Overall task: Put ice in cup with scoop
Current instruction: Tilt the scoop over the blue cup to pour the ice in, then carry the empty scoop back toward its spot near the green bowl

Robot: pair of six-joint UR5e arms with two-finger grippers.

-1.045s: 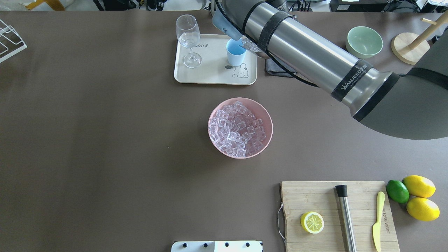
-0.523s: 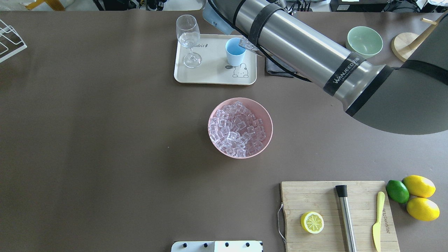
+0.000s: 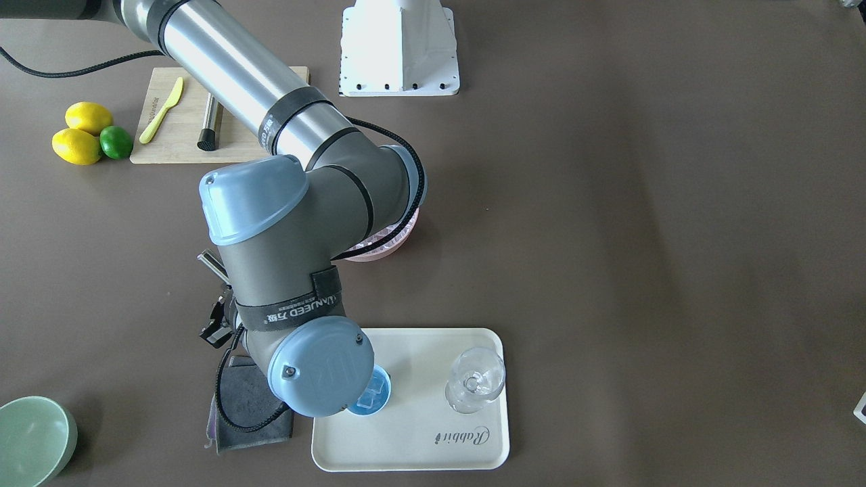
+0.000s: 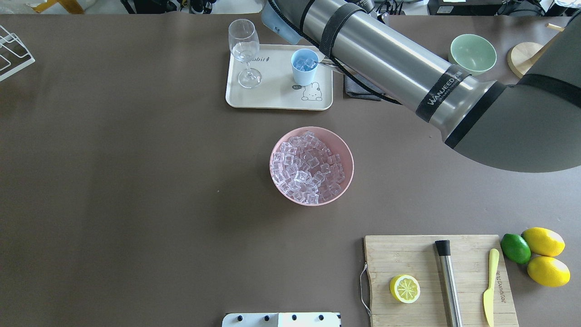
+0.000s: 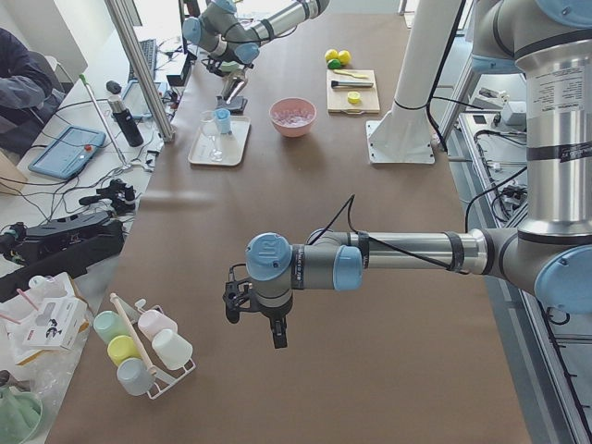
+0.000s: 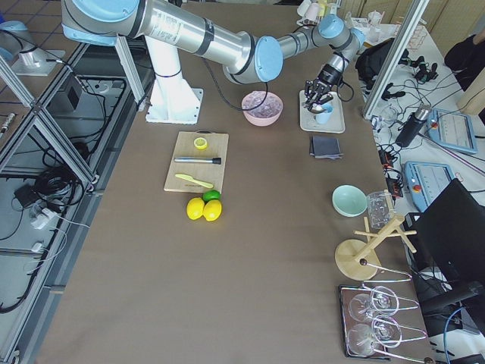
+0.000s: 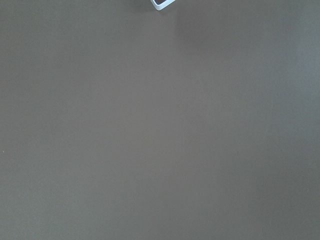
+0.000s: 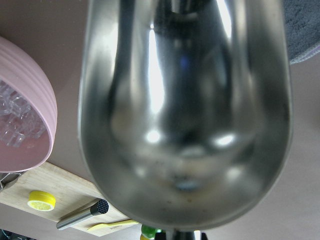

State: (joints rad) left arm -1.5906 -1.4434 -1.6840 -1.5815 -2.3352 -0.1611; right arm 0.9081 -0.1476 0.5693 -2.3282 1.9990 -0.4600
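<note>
The light-blue cup (image 4: 304, 69) stands on the cream tray (image 4: 272, 93) and holds a few ice cubes (image 4: 305, 64); they also show in the front view (image 3: 373, 393). My right gripper (image 6: 318, 85) is shut on the steel scoop (image 8: 185, 110), just right of the cup's rim. The scoop's trough is empty, and only a sliver of the scoop (image 4: 330, 65) shows under the arm. More ice (image 4: 308, 165) fills the pink bowl (image 4: 348, 154) at mid-table. My left gripper (image 5: 275, 331) hangs over bare table far away; I cannot tell if it is open.
A stemmed glass (image 4: 244, 50) stands on the tray left of the cup. A grey cloth (image 4: 358, 88) lies right of the tray. A green bowl (image 4: 472, 54) sits at the far right. A cutting board (image 4: 435, 272) with a lemon half, steel cylinder and knife is near right.
The ice that lay in the scoop has dropped into the cup, which was empty before. The right arm has shifted slightly left and back.
</note>
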